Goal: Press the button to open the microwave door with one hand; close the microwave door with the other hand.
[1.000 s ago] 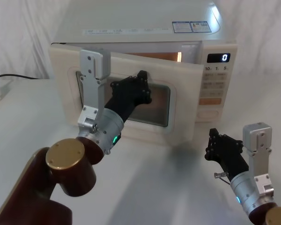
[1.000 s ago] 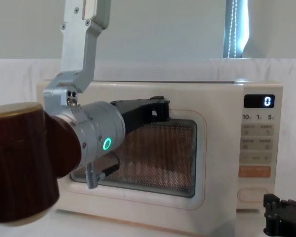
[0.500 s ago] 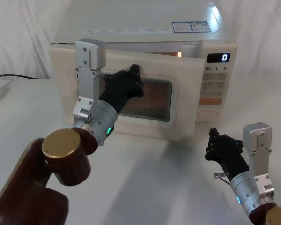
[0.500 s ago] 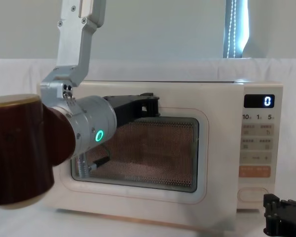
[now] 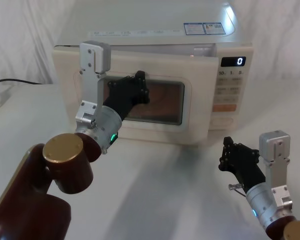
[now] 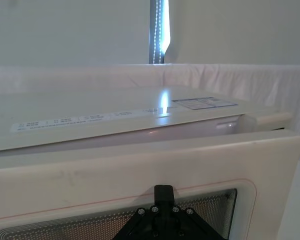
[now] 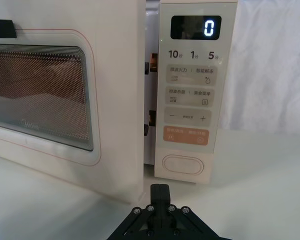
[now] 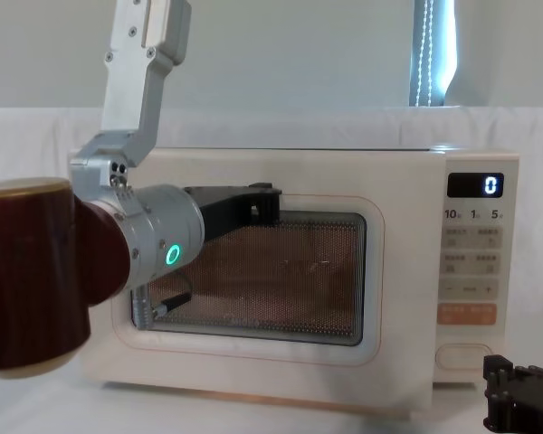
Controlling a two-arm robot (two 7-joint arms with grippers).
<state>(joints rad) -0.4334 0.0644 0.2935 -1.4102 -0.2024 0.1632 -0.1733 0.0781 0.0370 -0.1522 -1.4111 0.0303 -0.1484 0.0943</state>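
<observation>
At lower right of the head view, the right gripper (image 5: 230, 152) is parked low before the panel; its fingers are closed. Beyond it, at centre left, the left gripper (image 5: 139, 85) is pressed against the door (image 5: 195, 107) near the top of the window; its fingers are closed too. The door is nearly shut, with a narrow gap seen at its free edge beside the button (image 7: 182, 165) in the right wrist view. The door is judged rigid, light and hinged, best pushed flat on its face, nearer the free edge for leverage. Farthest back, the microwave (image 5: 155, 35) fills the upper centre.
</observation>
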